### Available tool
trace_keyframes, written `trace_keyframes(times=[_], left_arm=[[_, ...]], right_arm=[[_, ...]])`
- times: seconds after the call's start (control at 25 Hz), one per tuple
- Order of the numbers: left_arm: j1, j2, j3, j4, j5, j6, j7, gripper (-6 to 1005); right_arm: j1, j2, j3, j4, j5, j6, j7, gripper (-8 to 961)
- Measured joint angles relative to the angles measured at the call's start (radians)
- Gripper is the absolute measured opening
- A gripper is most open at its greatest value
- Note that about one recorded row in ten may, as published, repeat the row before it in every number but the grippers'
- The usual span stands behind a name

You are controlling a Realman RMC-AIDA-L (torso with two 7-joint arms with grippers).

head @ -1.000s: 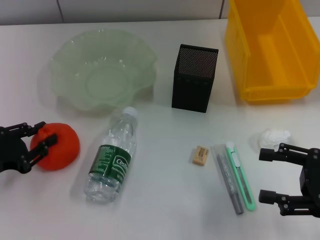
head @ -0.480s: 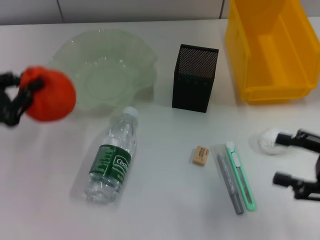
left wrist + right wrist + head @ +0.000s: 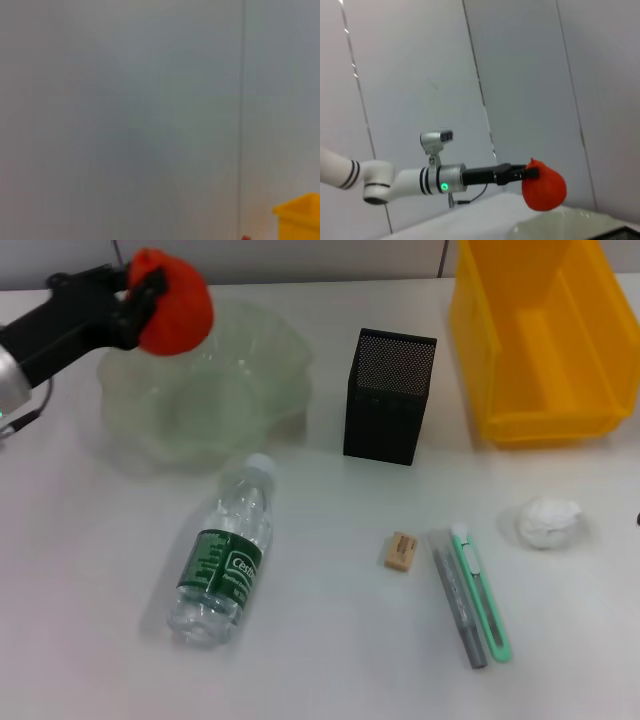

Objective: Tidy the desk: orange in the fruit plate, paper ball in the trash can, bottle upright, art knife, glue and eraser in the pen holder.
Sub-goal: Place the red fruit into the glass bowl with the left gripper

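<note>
While nearest the robot the art knife [image 3: 484, 592] and glue stick [image 3: 457, 598] lie side by side flat on the desk [image 3: 320, 670], eraser [image 3: 401, 550] sits just to their left, untouched. Bottle [image 3: 224, 551] lies on its side, cap pointing toward the plate. Paper ball [image 3: 548, 521] rests near the right edge, below the yellow trash bin [image 3: 530, 340]. Mesh pen holder [image 3: 389, 395] stands upright mid-desk, nothing visibly in it. Farthest back: left gripper [image 3: 138, 302], jaws pinching the orange [image 3: 172, 302], held in the air over the far left rim of the fruit plate [image 3: 215, 390]; the right wrist view shows the orange [image 3: 544, 186] clear above the plate. Right gripper is out of view, jaw state can't be told. Step in hand looks like orange-to-plate, the carry near done. Next move likely needs shifting toward plate centre, lowering, then releasing so it doesn't roll off the wavy rim. Other five items not yet done.
</note>
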Motion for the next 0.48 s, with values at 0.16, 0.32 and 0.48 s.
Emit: trace_keyframes(times=[0.16,0.32,0.48], left_arm=[[-0.042,-0.001,0.0,-0.051,-0.003,-0.113,0.05,194],[-0.05,-0.001,0.0,-0.049,-0.004,-0.127,0.055,346],[-0.011,0.003,0.013,0.001,0.0,-0.031,0.012,538]], right_arm=[[0.026,0.004,-0.004,-0.106,-0.002,0.008,0.136,831],[0.055,0.003,-0.005,-0.208,-0.005,0.023,0.286,831],[0.087,0.004,-0.067,-0.458,-0.021,0.048,0.508,831]])
